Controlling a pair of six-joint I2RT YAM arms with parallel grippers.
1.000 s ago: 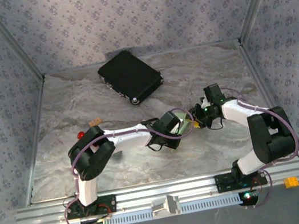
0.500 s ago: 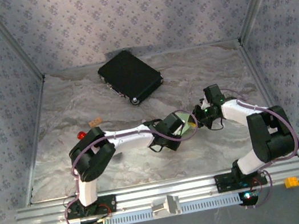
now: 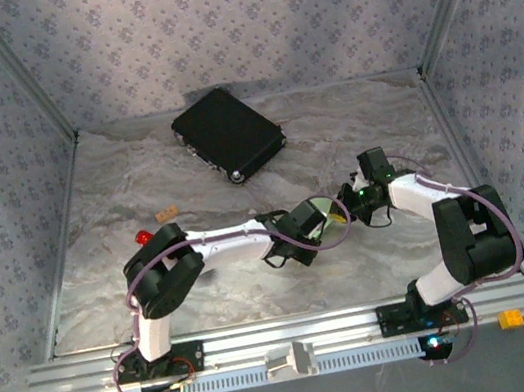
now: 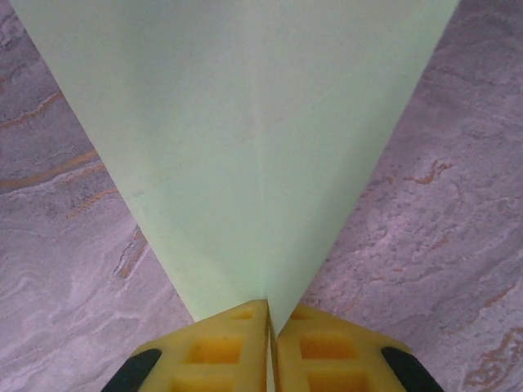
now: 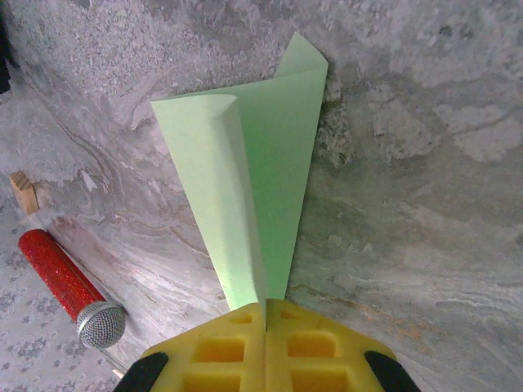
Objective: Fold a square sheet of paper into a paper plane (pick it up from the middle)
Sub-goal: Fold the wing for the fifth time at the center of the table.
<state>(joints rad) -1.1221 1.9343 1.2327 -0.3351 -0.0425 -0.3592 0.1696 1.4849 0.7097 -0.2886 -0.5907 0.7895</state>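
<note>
Between left fingers (image 4: 216, 353), paper (image 4: 245, 147) tip unseen

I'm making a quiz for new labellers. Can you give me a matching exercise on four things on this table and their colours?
Things:
1. sheet of paper
2. case
3. handled tool
4. small block

Colours:
A. black
B. tan
C. light green
D. red with a grey head

Pairs: 1-C; 2-A; 3-D; 4-B
</note>
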